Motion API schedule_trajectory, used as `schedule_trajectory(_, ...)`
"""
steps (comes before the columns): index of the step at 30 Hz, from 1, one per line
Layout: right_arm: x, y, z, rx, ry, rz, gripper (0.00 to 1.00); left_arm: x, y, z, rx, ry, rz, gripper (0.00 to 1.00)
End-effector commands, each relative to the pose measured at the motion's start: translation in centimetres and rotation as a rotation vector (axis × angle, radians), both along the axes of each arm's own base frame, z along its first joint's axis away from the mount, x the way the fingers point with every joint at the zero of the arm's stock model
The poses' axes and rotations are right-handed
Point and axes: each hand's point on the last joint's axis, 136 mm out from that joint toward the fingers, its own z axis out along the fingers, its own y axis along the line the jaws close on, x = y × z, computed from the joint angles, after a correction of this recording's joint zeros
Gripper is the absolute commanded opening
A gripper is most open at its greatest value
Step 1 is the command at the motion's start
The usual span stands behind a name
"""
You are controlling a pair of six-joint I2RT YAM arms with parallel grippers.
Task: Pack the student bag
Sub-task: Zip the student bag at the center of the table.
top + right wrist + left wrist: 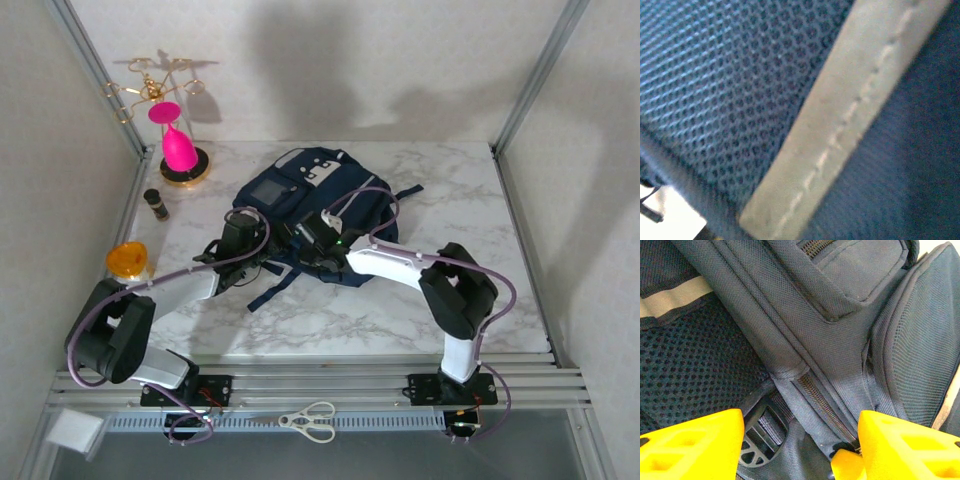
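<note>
Arms (395, 265) angled inward onto student bag (300, 180); left end effector (800, 440) open; right end effector (305, 238): cannot tell.

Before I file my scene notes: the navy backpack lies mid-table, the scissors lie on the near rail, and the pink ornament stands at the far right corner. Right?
No: the top external view shows the pink ornament at the far left corner. The navy backpack is mid-table, the scissors on the near rail.

Navy student bag (300, 182) flat on table (455, 205)
</note>
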Motion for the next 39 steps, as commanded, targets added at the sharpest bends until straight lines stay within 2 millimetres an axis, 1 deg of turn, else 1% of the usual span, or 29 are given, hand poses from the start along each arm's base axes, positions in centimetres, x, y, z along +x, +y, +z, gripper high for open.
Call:
schedule_trajectory(1,1.1,0.6,3.6,0.102,-0.085,0.060,0.05,0.2,-1.1,1.6,-0.087,-0.012,0.002,0.62)
schedule_trajectory(3,0.6,0.7,3.6,0.119,-0.064,0.092,0.05,0.4,-1.7,1.8,-0.120,-0.010,0.013,0.62)
schedule_trajectory(6,0.0,0.6,3.7,0.136,-0.055,0.110,0.05,0.7,-3.0,1.3,-0.206,0.014,0.027,0.60)
schedule_trajectory(8,-0.3,0.6,3.9,0.157,-0.058,0.118,0.05,0.8,-3.6,0.6,-0.231,0.044,0.043,0.59)
schedule_trajectory(10,-0.5,0.5,4.1,0.165,-0.063,0.122,0.04,1.2,-4.6,0.8,-0.265,0.040,0.036,0.58)
schedule_trajectory(12,-0.4,0.4,4.0,0.151,-0.065,0.125,0.03,1.7,-5.4,1.1,-0.267,0.027,0.035,0.57)
schedule_trajectory(13,-0.5,0.3,3.9,0.145,-0.060,0.125,0.03,2.0,-5.7,0.9,-0.250,0.034,0.043,0.54)
schedule_trajectory(15,-0.5,0.5,3.8,0.150,-0.060,0.137,0.03,2.4,-5.5,0.3,-0.240,0.055,0.082,0.46)
schedule_trajectory(16,-0.7,0.5,3.4,0.147,-0.051,0.138,0.04,2.7,-5.3,0.4,-0.248,0.042,0.105,0.42)
schedule_trajectory(18,-0.7,0.2,2.8,0.134,-0.040,0.127,0.04,3.2,-4.4,0.1,-0.236,0.036,0.158,0.32)
schedule_trajectory(20,-0.9,-0.5,2.2,0.111,-0.032,0.106,0.04,3.6,-3.9,0.2,-0.227,0.025,0.184,0.24)
schedule_trajectory(25,-1.1,-1.8,1.8,0.069,-0.028,0.082,0.05,3.7,-3.2,0.4,-0.188,0.008,0.203,0.00)
schedule_trajectory(29,-1.6,-3.0,1.8,0.048,-0.028,0.070,0.06,3.6,-2.5,0.8,-0.161,-0.002,0.210,0.00)
schedule_trajectory(35,-2.5,-5.4,1.1,0.014,-0.002,0.065,0.06,3.9,-1.6,1.5,-0.116,-0.025,0.210,0.00)
schedule_trajectory(36,-2.6,-6.0,1.0,0.007,0.003,0.063,0.06,3.7,-1.1,1.1,-0.100,-0.010,0.218,0.00)
schedule_trajectory(39,-2.7,-7.3,1.0,0.014,0.016,0.062,0.07,3.7,-0.2,1.2,-0.082,-0.011,0.237,0.00)
